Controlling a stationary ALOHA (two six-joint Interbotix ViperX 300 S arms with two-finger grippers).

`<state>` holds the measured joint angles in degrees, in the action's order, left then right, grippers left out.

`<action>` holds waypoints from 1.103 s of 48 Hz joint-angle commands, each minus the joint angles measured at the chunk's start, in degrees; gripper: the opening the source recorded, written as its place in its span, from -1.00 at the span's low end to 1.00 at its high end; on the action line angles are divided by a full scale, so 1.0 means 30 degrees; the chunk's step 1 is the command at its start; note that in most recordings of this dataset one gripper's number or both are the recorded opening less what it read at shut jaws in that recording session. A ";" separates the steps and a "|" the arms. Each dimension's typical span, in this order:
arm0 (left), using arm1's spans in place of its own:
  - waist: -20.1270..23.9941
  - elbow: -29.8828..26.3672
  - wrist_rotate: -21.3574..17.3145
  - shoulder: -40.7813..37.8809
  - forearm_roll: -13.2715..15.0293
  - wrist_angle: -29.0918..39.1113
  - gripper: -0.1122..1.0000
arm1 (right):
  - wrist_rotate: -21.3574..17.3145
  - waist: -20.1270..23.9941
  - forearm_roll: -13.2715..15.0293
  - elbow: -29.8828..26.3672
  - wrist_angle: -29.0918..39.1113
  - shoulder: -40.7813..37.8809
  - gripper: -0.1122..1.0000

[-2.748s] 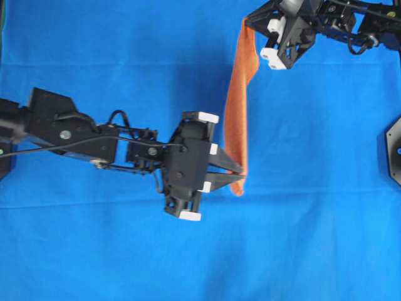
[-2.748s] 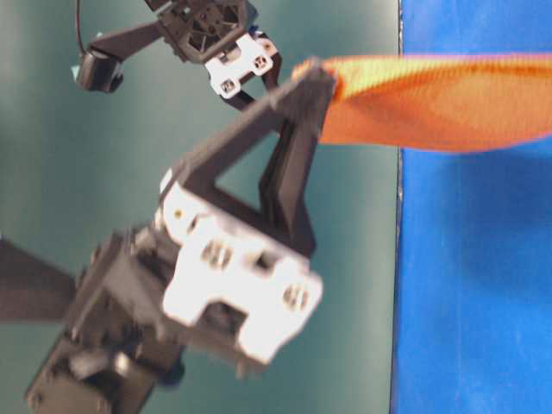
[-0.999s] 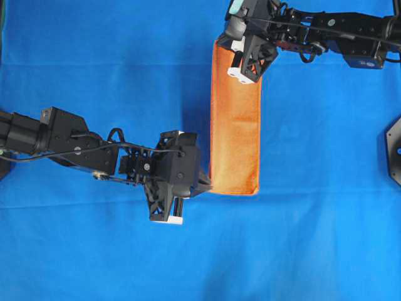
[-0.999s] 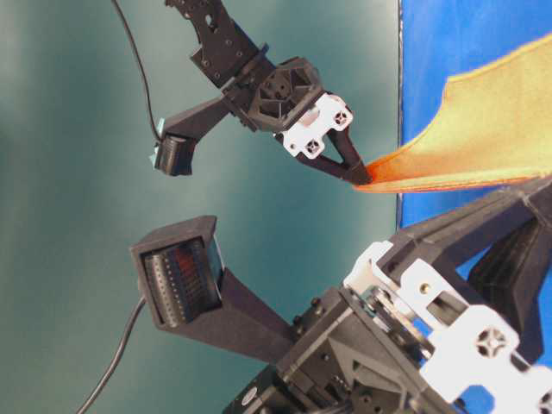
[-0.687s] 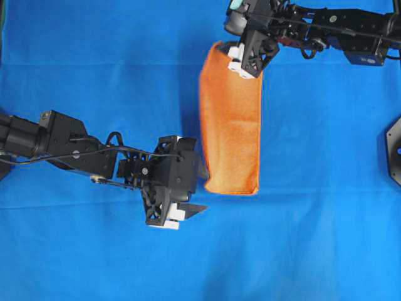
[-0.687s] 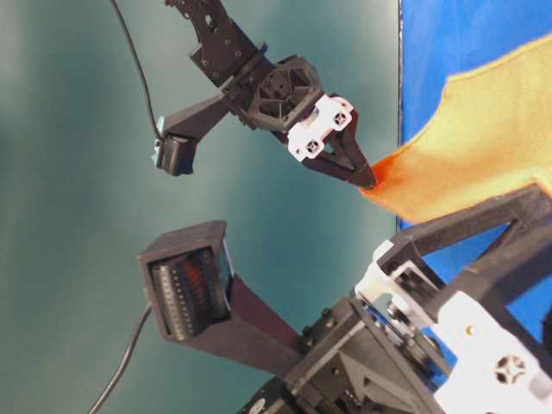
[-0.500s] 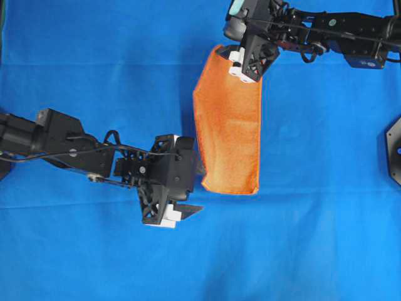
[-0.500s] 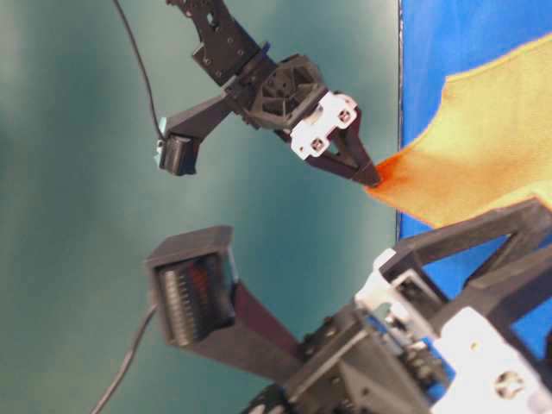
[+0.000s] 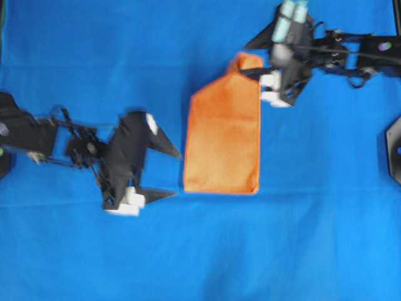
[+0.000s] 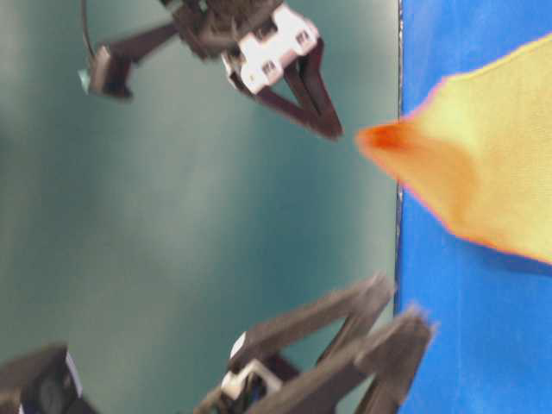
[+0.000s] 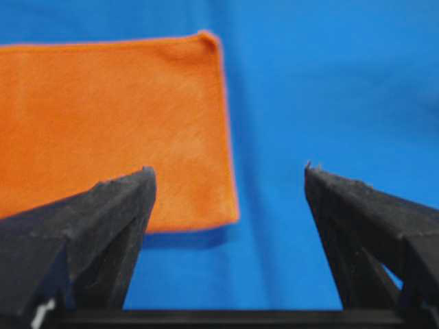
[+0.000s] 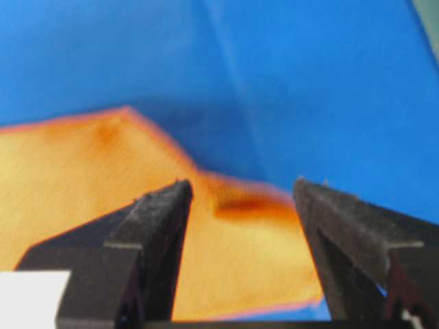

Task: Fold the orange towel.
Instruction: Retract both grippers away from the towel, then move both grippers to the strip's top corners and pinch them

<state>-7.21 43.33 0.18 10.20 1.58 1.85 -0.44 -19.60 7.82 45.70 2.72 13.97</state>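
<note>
Both grippers stood with their jaws spread wide and nothing between them, and the orange towel point(image 9: 223, 141) lay on the blue sheet point(image 9: 200, 251) as a tall folded strip, so we judged one fold to be laid down and released. We placed the left gripper point(image 9: 164, 173) just off the towel's lower left corner, clear of the cloth; from its wrist view the towel's point(image 11: 113, 127) corner sat beyond its left finger with bare sheet beyond the other. The right gripper point(image 9: 266, 88) hung beside the towel's upper right end, where a small tab of cloth poked up past the slanted top edge. In the right wrist view that end of the towel point(image 12: 82, 185) looked rumpled and raised below the parted fingers point(image 12: 154, 219), and the table-level view showed the tip point(image 10: 384, 138) lifted off the sheet, apart from the fingers point(image 10: 297, 99) above it. We took that uneven top to be just-released cloth still falling, so any further fold would likely call for letting that end settle first.
</note>
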 commanded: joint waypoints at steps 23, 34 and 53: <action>0.2109 0.5889 0.0029 0.6738 0.0000 -0.4248 0.70 | -0.1758 0.1377 -0.0703 0.5068 0.0000 0.7031 0.33; 0.2197 0.5859 0.0029 0.6621 0.0000 -0.4307 0.69 | -0.1787 0.1406 -0.0674 0.5068 -0.0176 0.6797 0.33; 0.4541 0.3574 -0.0352 0.3340 0.0000 -0.5654 0.69 | -0.1699 0.0352 -0.0557 0.4160 -0.1406 0.5010 0.33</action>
<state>3.43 57.48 -0.70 23.12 1.58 -14.50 -5.63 -16.79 6.06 60.12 -0.62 30.41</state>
